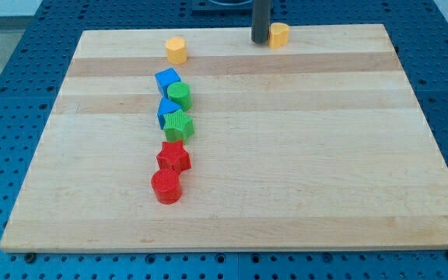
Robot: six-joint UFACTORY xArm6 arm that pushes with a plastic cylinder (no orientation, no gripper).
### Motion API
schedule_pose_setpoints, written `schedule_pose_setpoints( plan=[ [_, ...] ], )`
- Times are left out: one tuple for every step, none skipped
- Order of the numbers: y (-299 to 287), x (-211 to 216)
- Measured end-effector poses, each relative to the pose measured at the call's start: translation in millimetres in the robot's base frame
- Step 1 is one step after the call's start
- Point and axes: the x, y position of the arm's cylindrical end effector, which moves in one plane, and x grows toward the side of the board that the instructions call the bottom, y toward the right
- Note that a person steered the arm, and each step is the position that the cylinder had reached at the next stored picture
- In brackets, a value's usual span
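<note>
Red cylinder (166,187) heads a block column running up the worktop (302,155), well apart from my tip (260,40), a bare rod tool grasping nothing, touching the yellow block (279,35) just to its right at the view's top.

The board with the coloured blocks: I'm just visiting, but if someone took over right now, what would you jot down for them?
My tip is at the view's top edge of the wooden board, at the left side of a yellow block; contact unclear.
A second yellow block sits apart, further left.
Below it runs a column: blue cube, green cylinder, blue block, green star, red star, red cylinder.
</note>
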Motion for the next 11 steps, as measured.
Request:
schedule_pose_setpoints(
  plan=[
    [17.2, -0.1],
    [36.8, -1.2],
    [60.4, -3.8],
    [98.5, -6.1],
    [96.9, -10.7],
    [52.3, -31.6],
    [6.9, -29.9],
    [-77.7, -29.7],
    [-153.2, -30.3],
    [-172.2, -21.1],
    [-172.2, 33.5]
  ],
)
